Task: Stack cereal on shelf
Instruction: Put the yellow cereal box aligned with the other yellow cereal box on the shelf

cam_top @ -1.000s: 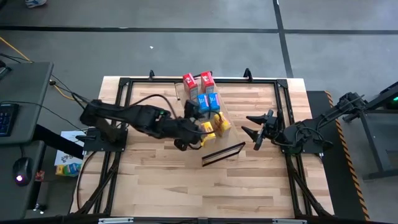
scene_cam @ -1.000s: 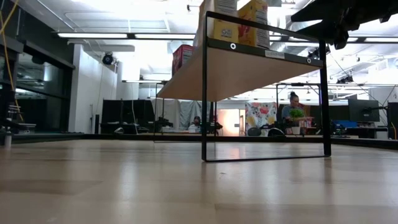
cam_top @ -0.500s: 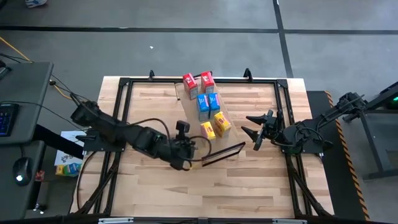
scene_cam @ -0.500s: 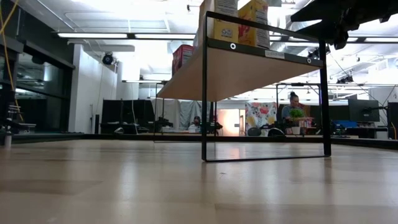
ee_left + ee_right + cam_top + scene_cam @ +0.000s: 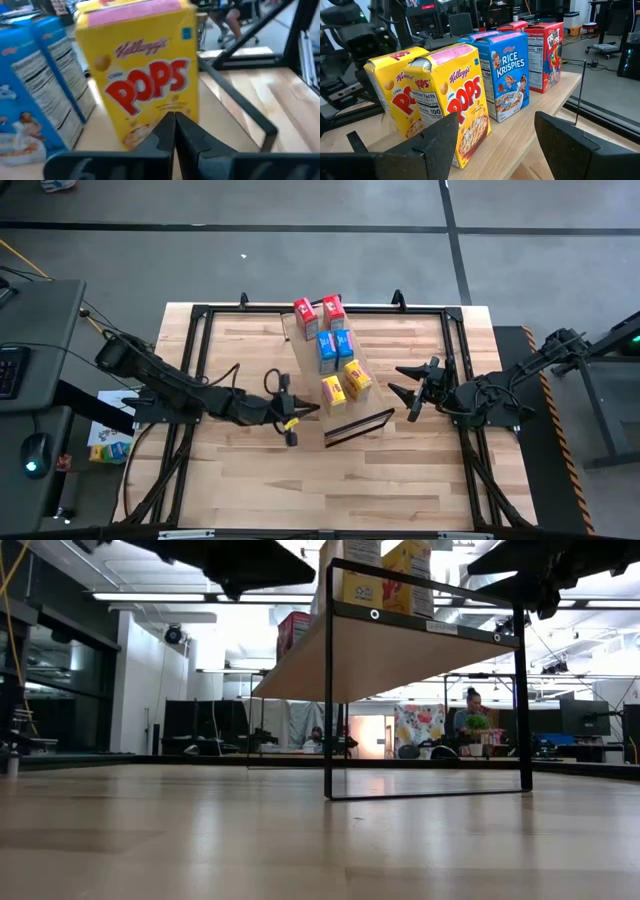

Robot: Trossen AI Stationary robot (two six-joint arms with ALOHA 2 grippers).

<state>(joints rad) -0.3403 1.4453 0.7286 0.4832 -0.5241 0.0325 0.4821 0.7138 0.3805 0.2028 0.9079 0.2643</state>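
Cereal [image 5: 333, 340] stands in three pairs along the shelf [image 5: 303, 352], red, blue, yellow. Left hand [image 5: 291, 420], fingers pressed together and holding nothing, hovers just beside the yellow boxes [image 5: 346, 384]. Right hand [image 5: 410, 392], fingers spread apart, waits on their other side over the worktop [image 5: 240, 480].

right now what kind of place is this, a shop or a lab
Most likely a robotics lab, not a shop: a shelf of cereal sits on a framed table between two robot arms, with monitors and a person at desks behind.

Blue cereal boxes [image 5: 35, 90] cropped, blurred
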